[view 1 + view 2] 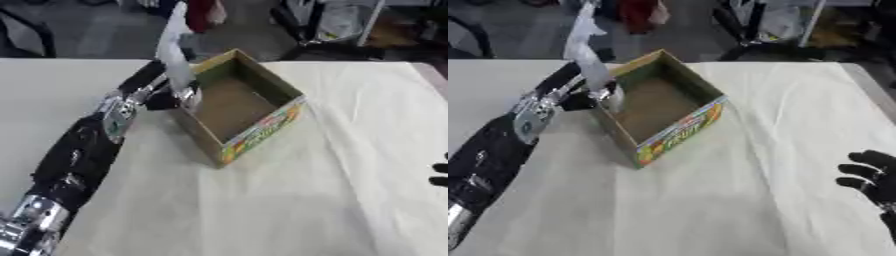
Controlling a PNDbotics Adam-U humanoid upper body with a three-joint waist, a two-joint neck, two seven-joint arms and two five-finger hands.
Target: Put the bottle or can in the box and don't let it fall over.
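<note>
1. overhead, a cardboard box [241, 102] sits open-topped at upper centre of the frame on a tabletop [332, 190] covered in pale cloth; printed colour band along its lower right side wall.
2. box stands askew to the frame, one corner pointing toward the lower edge; brown inner floor visible.
3. left arm enters from the lower left corner and runs diagonally up to the box's left wall.
4. left hand [171, 98] is at that left wall, fingers curled round the base of a pale, clear-looking bottle [175, 50].
5. bottle rises from the hand toward the top of the frame, leaning slightly left, its bottom level with the box's left rim; whether the base is inside or just outside the wall, cannot tell.
6. bottle's upper part overlaps the dark floor background beyond the tabletop's far edge.
7. right hand [874, 181] rests at the right edge, lower half of the frame, dark fingers spread and relaxed, grasping nothing, well apart from the box.
</note>
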